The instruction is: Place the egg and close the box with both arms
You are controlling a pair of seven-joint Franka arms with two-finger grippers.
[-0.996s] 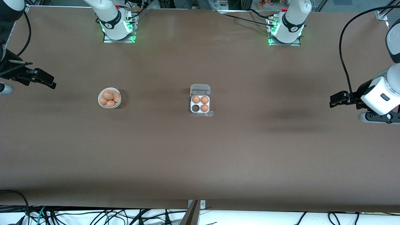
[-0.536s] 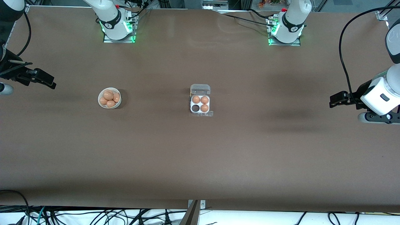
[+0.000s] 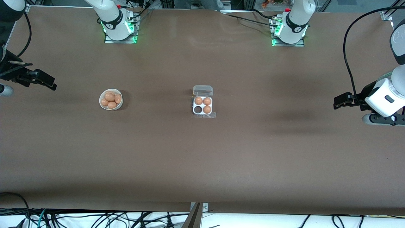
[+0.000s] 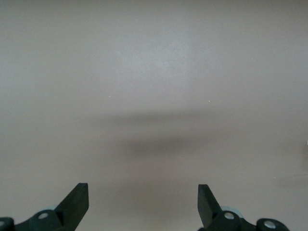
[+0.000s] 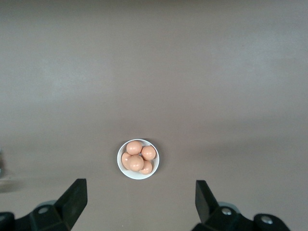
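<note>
Eggs are sitting heaped in a round white bowl toward the right arm's end of the table, and any one of them could be serving as the egg to place; they are looking smooth, rounded, light and probably fragile, so a gentle pinch across the narrow middle of the topmost one, taken from above, is seeming the safest hold, since a hard squeeze may be cracking it and a grip near a tip may be letting it slip. Near the middle of the table the box is lying with its clear lid folded open on the side toward the bases; three cells are holding eggs and the cell nearer the front camera, on the bowl's side, is showing dark and empty. That thin plastic lid is likely flexing easily, so steadying the tray while folding it over is looking wise. The right gripper is hovering high above the bowl, fingers spread wide and holding nothing. The left gripper is waiting over the table's other end, fingers likewise spread and empty.
</note>
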